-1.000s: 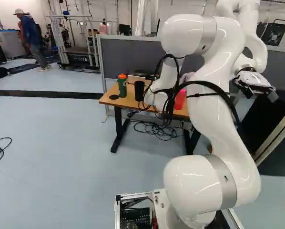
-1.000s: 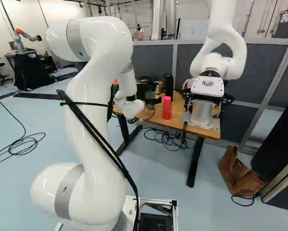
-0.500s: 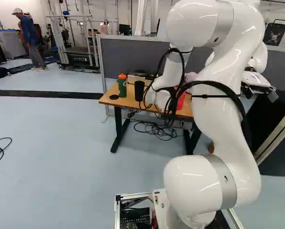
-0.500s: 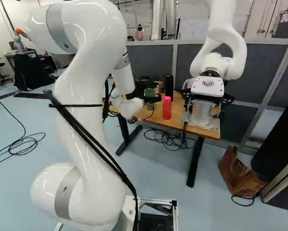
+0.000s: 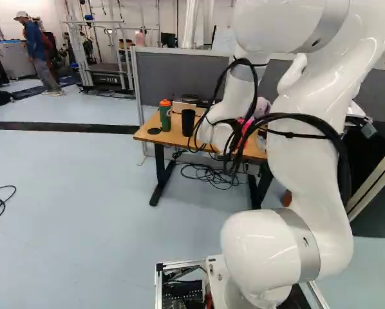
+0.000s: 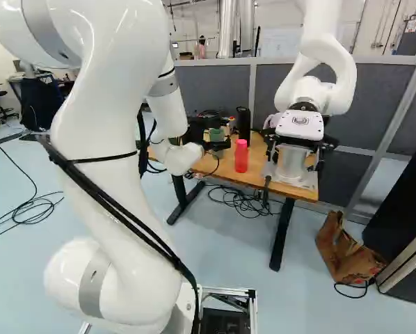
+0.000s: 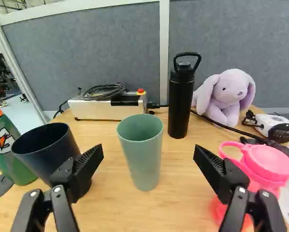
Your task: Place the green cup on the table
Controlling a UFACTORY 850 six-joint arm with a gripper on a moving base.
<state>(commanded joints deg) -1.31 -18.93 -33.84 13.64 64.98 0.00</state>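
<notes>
In the right base view my gripper (image 6: 220, 137) is at the table's left part, largely hidden behind my forearm. The wrist view shows the gripper (image 7: 150, 162) open, its two fingers wide apart. The pale green cup (image 7: 143, 150) stands upright on the wooden table (image 7: 120, 208), ahead of the gap between the fingers, with space on both sides and neither finger touching it. A dark cup (image 7: 48, 150) stands beside it, partly behind one finger. In the left base view my arm hides the gripper and green cup.
Near the other finger is a pink bottle (image 7: 265, 169). Behind the cup stand a black bottle (image 7: 179, 104), a plush rabbit (image 7: 229, 94) and a white box (image 7: 103, 106) with cable. A green bottle (image 7: 11, 150) flanks the dark cup. Another robot (image 6: 312, 90) reaches over the table's far end.
My arm's elbow has swung back toward the base, and the wrist has drawn back and down slightly. The base has not moved, and the pink bottle stands where it was.
</notes>
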